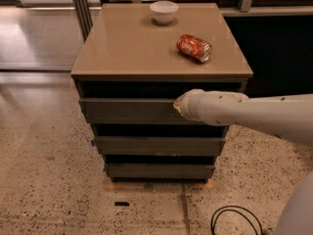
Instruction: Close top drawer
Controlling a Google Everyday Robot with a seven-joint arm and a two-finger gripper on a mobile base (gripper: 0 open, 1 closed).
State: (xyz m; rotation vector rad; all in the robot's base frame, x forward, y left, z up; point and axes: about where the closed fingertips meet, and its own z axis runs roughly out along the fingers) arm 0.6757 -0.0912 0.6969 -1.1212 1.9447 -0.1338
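The top drawer (pixel 128 110) is the uppermost dark grey-brown front under the tan top of the cabinet (pixel 132 48). It stands nearly flush with the two drawer fronts below. My white arm reaches in from the right, and my gripper (pixel 177 106) is at the drawer front, right of its middle, hidden behind the wrist.
A white bowl (pixel 164 11) stands at the back of the cabinet top and a red can (pixel 194 48) lies on its side to the right. Two lower drawer fronts (pixel 159 145) sit below. A black cable (pixel 234 222) lies on the speckled floor at the front right.
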